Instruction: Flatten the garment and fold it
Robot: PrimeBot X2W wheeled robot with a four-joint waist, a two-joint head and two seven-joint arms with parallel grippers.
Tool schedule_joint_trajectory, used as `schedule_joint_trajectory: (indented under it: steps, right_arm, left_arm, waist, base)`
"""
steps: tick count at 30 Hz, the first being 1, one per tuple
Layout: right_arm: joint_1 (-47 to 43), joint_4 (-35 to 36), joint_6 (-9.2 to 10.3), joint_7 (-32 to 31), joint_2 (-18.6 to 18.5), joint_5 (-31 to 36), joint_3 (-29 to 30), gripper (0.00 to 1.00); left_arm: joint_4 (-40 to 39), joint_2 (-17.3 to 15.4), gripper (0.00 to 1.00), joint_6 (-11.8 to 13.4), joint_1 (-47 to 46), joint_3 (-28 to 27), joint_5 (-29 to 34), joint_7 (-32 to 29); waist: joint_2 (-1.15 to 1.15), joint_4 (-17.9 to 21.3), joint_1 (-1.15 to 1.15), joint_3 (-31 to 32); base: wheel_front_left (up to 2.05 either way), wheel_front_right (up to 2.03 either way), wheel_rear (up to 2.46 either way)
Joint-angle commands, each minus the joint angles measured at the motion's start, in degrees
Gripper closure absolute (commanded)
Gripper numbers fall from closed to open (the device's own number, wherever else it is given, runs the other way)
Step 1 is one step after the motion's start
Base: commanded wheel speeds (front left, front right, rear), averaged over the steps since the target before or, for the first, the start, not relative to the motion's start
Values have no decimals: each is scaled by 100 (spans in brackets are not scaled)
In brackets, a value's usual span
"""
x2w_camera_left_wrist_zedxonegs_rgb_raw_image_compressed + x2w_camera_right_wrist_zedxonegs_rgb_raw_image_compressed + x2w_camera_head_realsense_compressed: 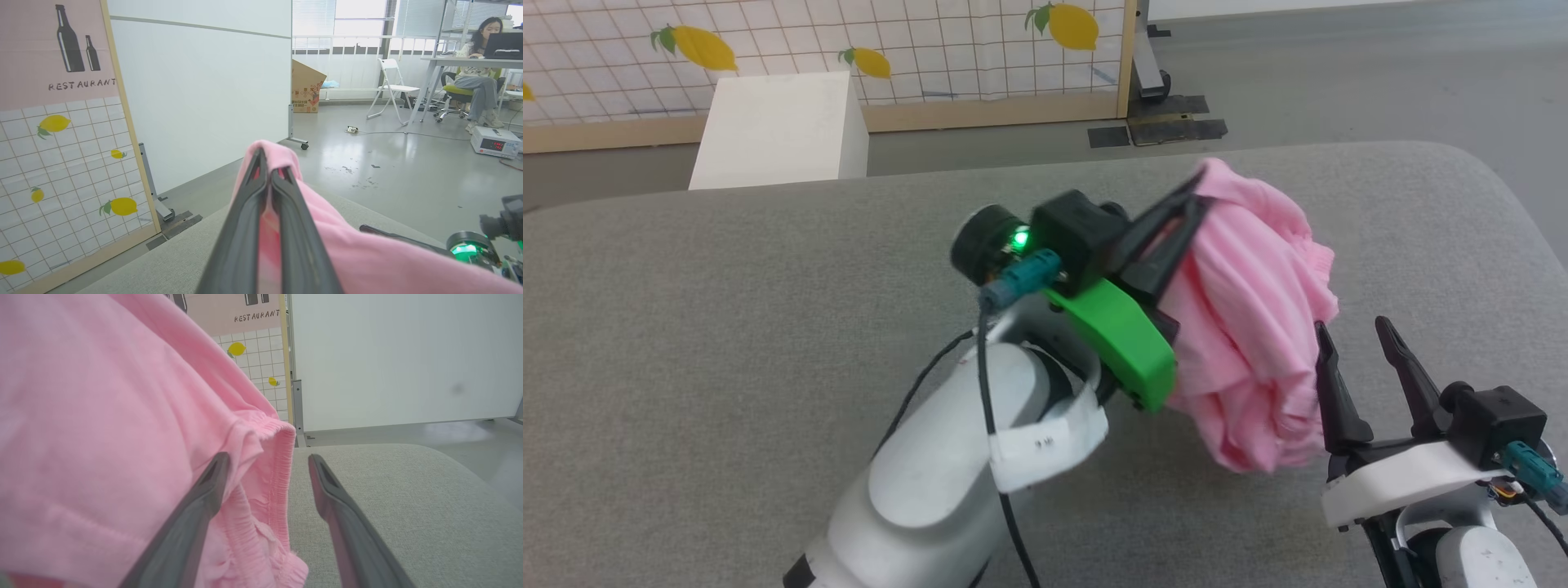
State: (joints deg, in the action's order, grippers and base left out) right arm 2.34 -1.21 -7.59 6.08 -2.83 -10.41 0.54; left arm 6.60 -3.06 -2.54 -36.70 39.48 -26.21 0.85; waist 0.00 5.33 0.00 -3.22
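Above the grey padded bench (727,310), the garment (1250,327) is held as a crumpled pink bunch, pinched near its top by the left end effector (1194,200), whose fingers are clamped together on the cloth. Whether the lowest fold touches the bench cannot be told. Slippage is judged the main risk: thin cloth is carried by a single narrow pinch, and a sideways tug could pull it free. A second risk lies with the right end effector (1349,335), whose jaws are apart. If it is closed where it stands, several bunched layers by the gathered waistband (282,465) may be caught instead of one edge, and the garment would then be spread twisted rather than flat. A finger could also be snagged inside a fold. As to pose, the pale left forearm (947,457) is raised from the lower middle of the head view, with the wrist turned so the fingers point up and away. The right end effector is kept low, one finger against the cloth and the other over bare bench.
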Motion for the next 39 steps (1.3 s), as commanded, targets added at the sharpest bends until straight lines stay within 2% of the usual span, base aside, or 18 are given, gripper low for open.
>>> schedule_joint_trajectory:
  steps: [1,8,14,15,16,21,26,29,32,39]
  right_arm:
    - [7,-15,10,36,-5,-34,-5,0]
    - [32,-9,10,71,-5,-82,-38,0]
    - [82,14,10,78,-5,-67,-22,0]
    - [84,18,10,75,-5,-58,-11,0]
    - [85,23,10,68,-5,-45,-3,0]
    - [98,55,10,29,-5,-14,-9,0]
    - [123,128,10,-34,-5,15,-105,0]
    - [133,194,10,-179,-5,85,-294,0]
    - [133,182,10,-632,-5,208,-646,0]
    - [265,-198,10,-2408,-5,515,-1054,0]
  left_arm:
    - [64,-7,100,177,-1,-127,-51,-2]
    - [883,-633,100,1078,868,-829,-230,-263]
    - [1345,-964,100,1541,1772,-1372,-688,-425]
    - [1362,-990,64,1579,1879,-1419,-751,-469]
    - [1348,-1010,0,1595,2001,-1471,-836,-505]
    - [1051,-1062,0,1563,2461,-1645,-1054,-286]
    - [519,-1023,0,1259,2709,-1798,-897,1034]
    - [314,-962,0,1117,2759,-1865,-676,1350]
    - [25,-816,0,994,2799,-2056,-345,1408]
    - [-502,-328,0,597,2979,-2610,477,1413]
  waist:
    - [0,-47,0,21]
    - [0,-172,0,-41]
    - [0,-287,0,-133]
    - [0,-310,0,-142]
    - [0,-336,0,-154]
    - [0,-425,0,-178]
    - [0,-524,0,-212]
    - [0,-574,0,-237]
    - [0,-624,0,-277]
    - [0,-794,0,-449]
  base:
    - [0,0,0]
    - [0,0,0]
    - [0,0,0]
    - [0,0,0]
    - [0,0,0]
    - [0,0,0]
    - [0,0,0]
    - [0,0,0]
    - [0,0,0]
    - [0,0,0]
